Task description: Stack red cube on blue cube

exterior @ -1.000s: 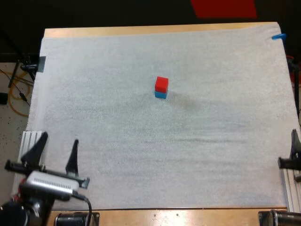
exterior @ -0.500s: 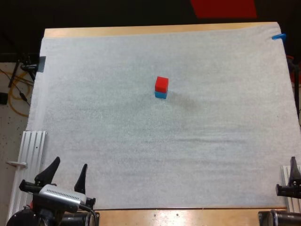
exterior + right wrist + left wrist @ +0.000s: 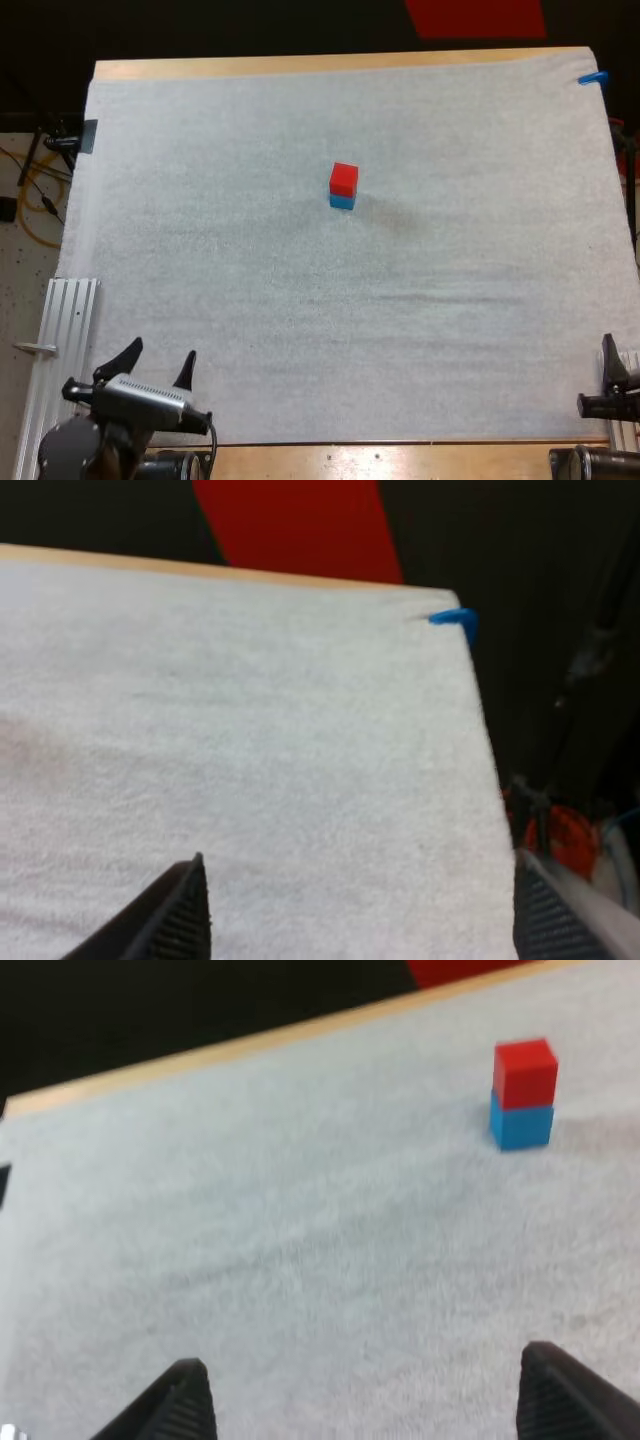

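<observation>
The red cube (image 3: 343, 179) rests squarely on top of the blue cube (image 3: 342, 201) near the middle of the white mat (image 3: 230, 270). The left wrist view shows the same stack, red cube (image 3: 525, 1072) over blue cube (image 3: 521, 1125), far ahead of my fingers. My left gripper (image 3: 158, 362) is open at the mat's near left corner, well away from the cubes. In its own view the left gripper (image 3: 365, 1405) has nothing between its fingers. My right gripper (image 3: 612, 375) stands at the mat's near right edge. The right wrist view shows that gripper (image 3: 358, 910) open over bare mat.
A ribbed metal rail (image 3: 55, 345) lies along the mat's left edge beside my left arm. The wooden table edge (image 3: 300, 65) runs along the far side. Open mat lies all around the stack.
Both arms have drawn back toward the near edge of the table, the left gripper also shifting slightly right. The cube stack has stayed still.
</observation>
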